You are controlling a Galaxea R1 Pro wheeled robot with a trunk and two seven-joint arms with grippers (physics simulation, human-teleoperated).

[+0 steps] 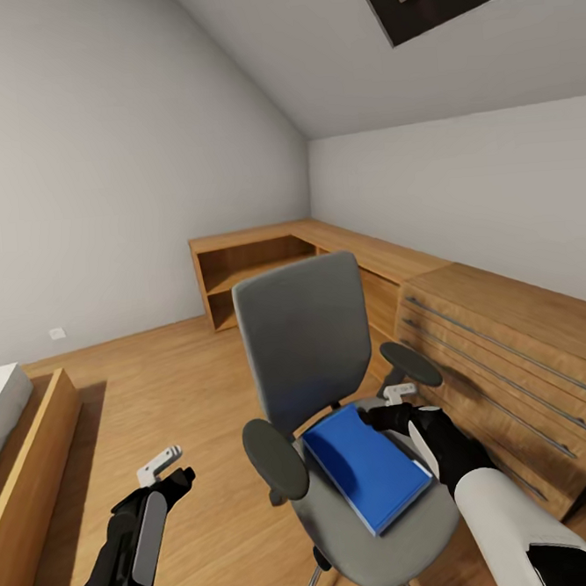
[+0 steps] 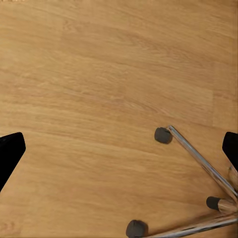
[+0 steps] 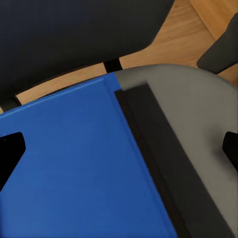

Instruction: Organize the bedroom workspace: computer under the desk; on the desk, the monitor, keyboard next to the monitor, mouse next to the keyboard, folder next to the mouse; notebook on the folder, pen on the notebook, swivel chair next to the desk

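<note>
Folder (image 1: 368, 465) lies flat on the swivel chair (image 1: 308, 345) seat, at 5 o'clock from the backrest. Right gripper (image 1: 392, 407) hovers at its far corner, jaws spread. Come down over the edge nearest the armrest and pinch the thin rim; the chair may roll on its casters. Folder is smooth, rigid, blue; seat is grey fabric. Left gripper (image 1: 161, 466) idles over the wood floor (image 2: 99, 74), jaws spread.
</note>
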